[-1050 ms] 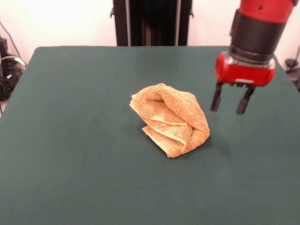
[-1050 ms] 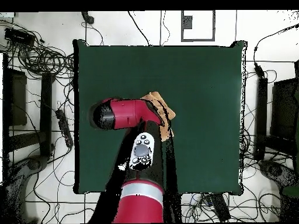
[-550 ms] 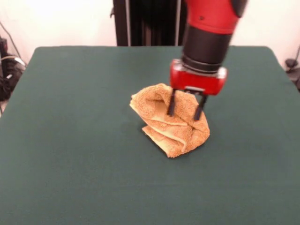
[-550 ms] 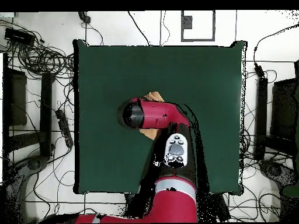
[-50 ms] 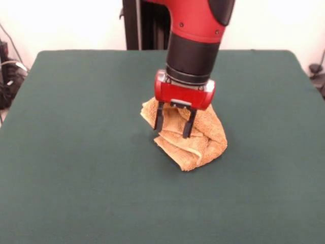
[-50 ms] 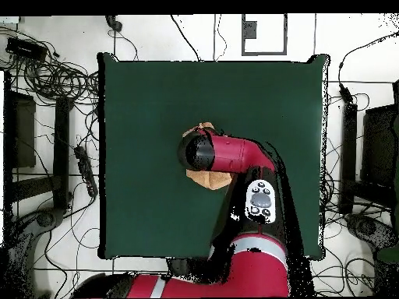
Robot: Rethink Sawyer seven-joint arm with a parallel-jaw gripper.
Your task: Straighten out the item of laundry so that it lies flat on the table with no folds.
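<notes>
The item of laundry (image 5: 200, 137), an orange-tan terry towel, lies crumpled in a folded heap near the middle of the dark green table (image 5: 76, 152). My gripper (image 5: 174, 123) hangs directly over the heap's left part, open, its two black fingers (image 5: 159, 117) spread in front of the cloth with nothing clamped between them. In the overhead view the arm's red wrist covers most of the towel (image 6: 210, 178); only small tan patches show around it, and the gripper itself is hidden there.
Bare green table (image 6: 140, 101) surrounds the heap on every side. Cables (image 6: 54, 74) and equipment lie on the floor beyond the table's edges. A black post (image 5: 162, 23) stands behind the table's far edge.
The arm has swung from the table's right side leftward across the front view to above the towel and come lower. The towel has not moved.
</notes>
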